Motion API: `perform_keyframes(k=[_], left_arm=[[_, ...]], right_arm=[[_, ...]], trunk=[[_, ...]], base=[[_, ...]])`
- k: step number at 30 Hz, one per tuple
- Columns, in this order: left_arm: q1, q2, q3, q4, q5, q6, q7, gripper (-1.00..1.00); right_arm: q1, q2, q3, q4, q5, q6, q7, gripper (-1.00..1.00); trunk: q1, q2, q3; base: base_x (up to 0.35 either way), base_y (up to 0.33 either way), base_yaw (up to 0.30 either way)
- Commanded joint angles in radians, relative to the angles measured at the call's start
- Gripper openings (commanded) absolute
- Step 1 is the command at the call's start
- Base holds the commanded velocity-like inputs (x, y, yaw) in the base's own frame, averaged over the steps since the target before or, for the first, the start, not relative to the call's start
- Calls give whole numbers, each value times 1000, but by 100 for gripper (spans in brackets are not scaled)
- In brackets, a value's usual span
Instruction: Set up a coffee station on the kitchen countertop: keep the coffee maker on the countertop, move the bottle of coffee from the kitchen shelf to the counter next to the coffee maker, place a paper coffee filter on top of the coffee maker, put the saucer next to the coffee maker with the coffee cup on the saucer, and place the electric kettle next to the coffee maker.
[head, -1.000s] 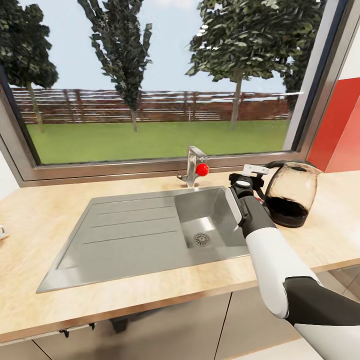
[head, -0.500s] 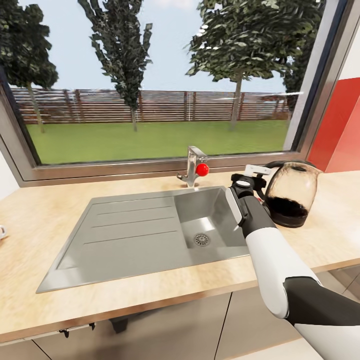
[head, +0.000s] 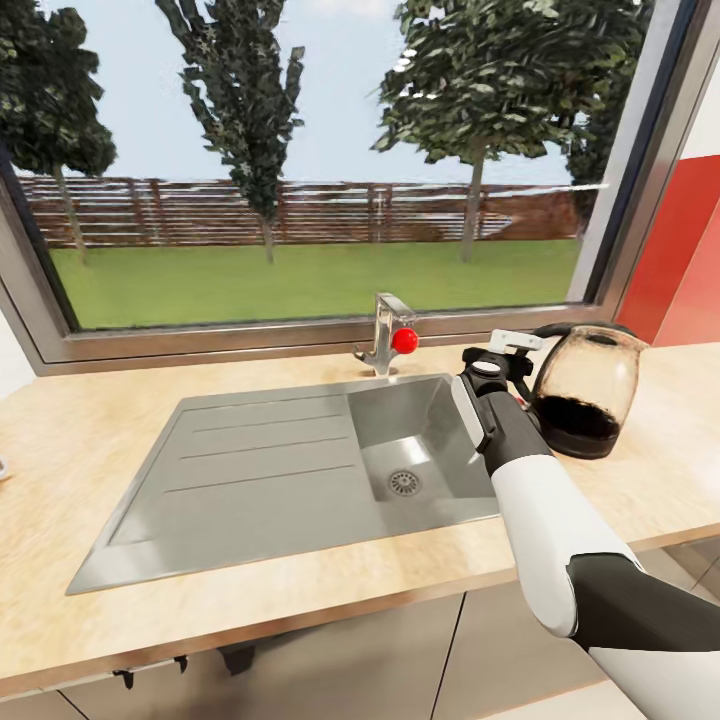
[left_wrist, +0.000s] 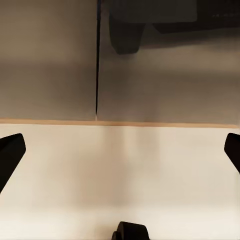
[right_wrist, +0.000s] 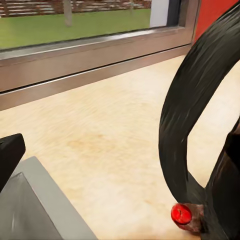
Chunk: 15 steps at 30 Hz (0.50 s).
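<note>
The electric kettle (head: 588, 392), clear glass with a black base and loop handle, stands on the kitchen countertop (head: 100, 440) right of the sink. My right gripper (head: 520, 358) is open, level with the handle and just left of it. In the right wrist view the kettle's black handle (right_wrist: 185, 115) arcs close ahead, with a red switch (right_wrist: 180, 214) at its foot. One dark finger (right_wrist: 10, 155) shows at the edge; the other is hidden. My left gripper (left_wrist: 120, 150) is open and holds nothing, facing grey cabinet fronts (left_wrist: 165, 85) and pale floor.
An inset steel sink (head: 270, 450) with a drainboard lies in the counter's middle. Behind it is a faucet (head: 385, 335) with a red knob. A big window (head: 300, 180) runs along the back, and a red wall panel (head: 680, 260) is at the right.
My right gripper has crept slightly right toward the kettle's handle. The head view has shifted a little, so a white object at the left edge has slid almost out of the picture.
</note>
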<state>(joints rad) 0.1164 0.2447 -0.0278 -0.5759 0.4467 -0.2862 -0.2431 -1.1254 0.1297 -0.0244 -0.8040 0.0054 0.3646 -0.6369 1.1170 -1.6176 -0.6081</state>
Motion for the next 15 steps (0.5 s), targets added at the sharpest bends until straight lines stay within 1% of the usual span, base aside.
perform_keyframes(k=[1, 5, 10, 15], left_arm=[[0, 1, -3, 0, 10, -1, -4, 100], [0, 1, -3, -1, 10, -1, -4, 100], [0, 1, -2, 0, 10, -1, -4, 100], [0, 1, -2, 0, 10, -1, -4, 100]], right_arm=[[-1, 1, -1, -1, 1, 7, -2, 100], [-1, 1, -2, -1, 0, 6, -3, 100], [-1, 1, -2, -1, 0, 7, -3, 100], [-1, 1, -2, -1, 0, 6, -3, 100]], trunk=[[0, 0, -1], [0, 0, -1], [0, 0, -1], [0, 0, -1]], base=[[18, 0, 0], [10, 0, 0], [69, 0, 0], [24, 0, 0]])
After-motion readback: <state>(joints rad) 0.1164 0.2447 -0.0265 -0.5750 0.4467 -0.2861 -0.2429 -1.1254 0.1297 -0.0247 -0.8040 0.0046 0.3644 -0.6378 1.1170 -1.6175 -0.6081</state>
